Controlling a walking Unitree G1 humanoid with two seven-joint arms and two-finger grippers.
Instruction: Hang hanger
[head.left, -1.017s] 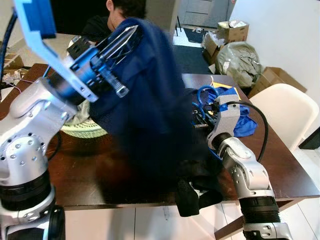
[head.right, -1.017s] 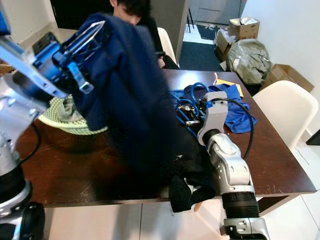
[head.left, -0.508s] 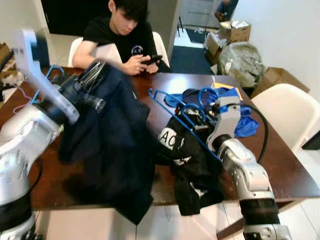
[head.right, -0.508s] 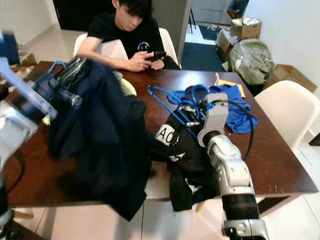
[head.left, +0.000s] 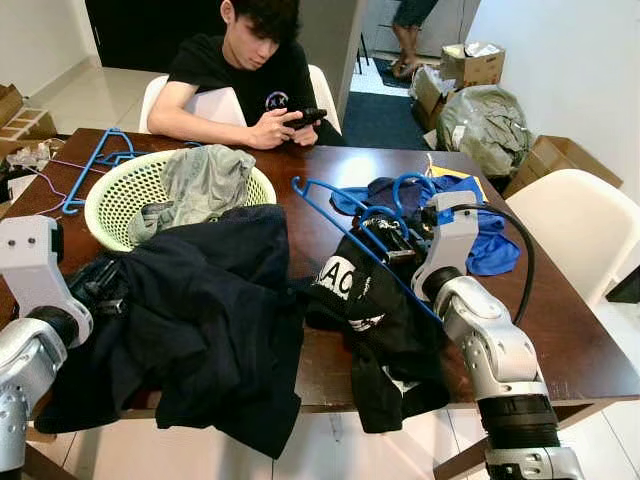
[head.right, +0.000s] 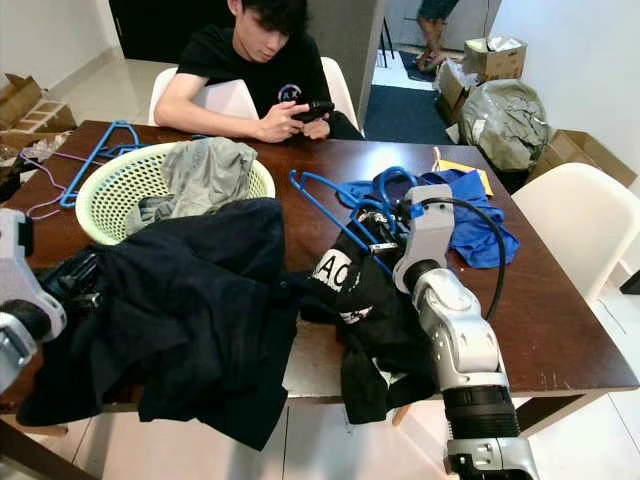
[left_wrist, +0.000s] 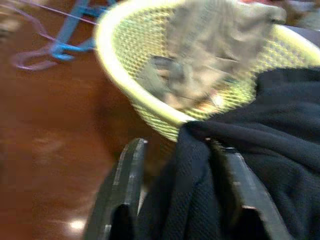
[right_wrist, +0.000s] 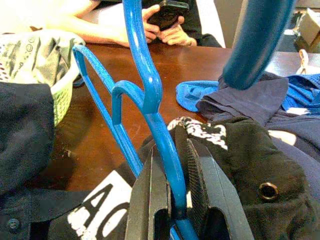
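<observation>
Clamping a blue hanger (right_wrist: 159, 135) between the two black fingers (right_wrist: 147, 200) of the right end effector (right_wrist: 172, 200), with the fingers pressing tight on the hanger's stem. Lying under and just beyond the hanger, a black garment (right_wrist: 240, 165) with white print. Showing beyond the hanger, the brown counter (right_wrist: 200, 65), a blue cloth (right_wrist: 192, 95) near the garment, a green basket (right_wrist: 62, 87) with grey fabric, and a person's hands (right_wrist: 172, 32) holding a phone (right_wrist: 167, 10).

- My blue hanger (head.left: 345, 236) slants over the dark wooden table, its hook end raised.
- Its lower bar lies over the black printed garment (head.left: 375, 310), its stem pinched between my right gripper's (right_wrist: 172, 200) fingers.
</observation>
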